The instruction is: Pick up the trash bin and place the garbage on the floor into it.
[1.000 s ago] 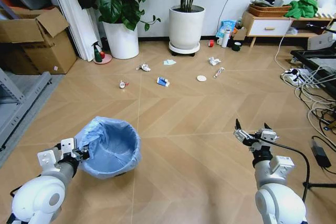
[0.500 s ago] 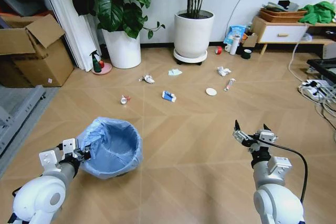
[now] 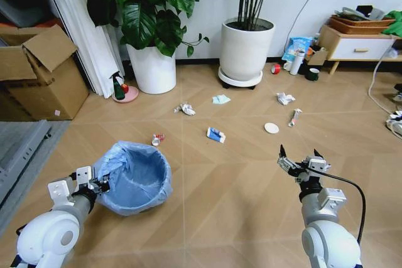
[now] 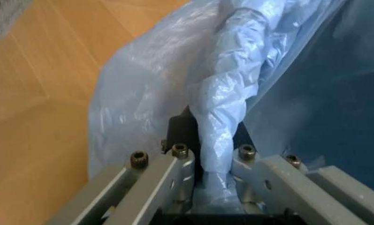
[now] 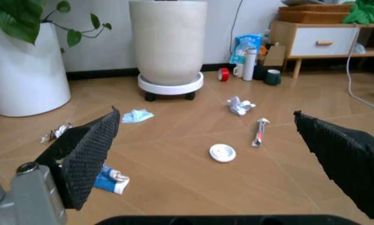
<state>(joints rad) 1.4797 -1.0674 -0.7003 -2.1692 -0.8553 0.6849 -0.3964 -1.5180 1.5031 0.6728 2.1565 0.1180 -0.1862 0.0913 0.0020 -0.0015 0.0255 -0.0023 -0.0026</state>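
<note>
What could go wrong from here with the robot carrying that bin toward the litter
1. The left gripper is clamped on the light-blue bag folded over the trash bin rim; thin plastic there could slip or tear, and the bin might tilt.
2. The garbage is scattered: a white lid, a blue-and-white wrapper and crumpled paper lie apart, so a wheel could run over one piece.
3. The open right gripper may struggle with the flat lid.

A crinkly, glossy light-blue plastic bag (image 3: 135,174) lines the round dark trash bin (image 4: 185,129). Tan wooden chevron floor (image 3: 239,180) looks smooth, satin. Right end effector (image 5: 218,154) pads (image 5: 89,150) are rough black.
</note>
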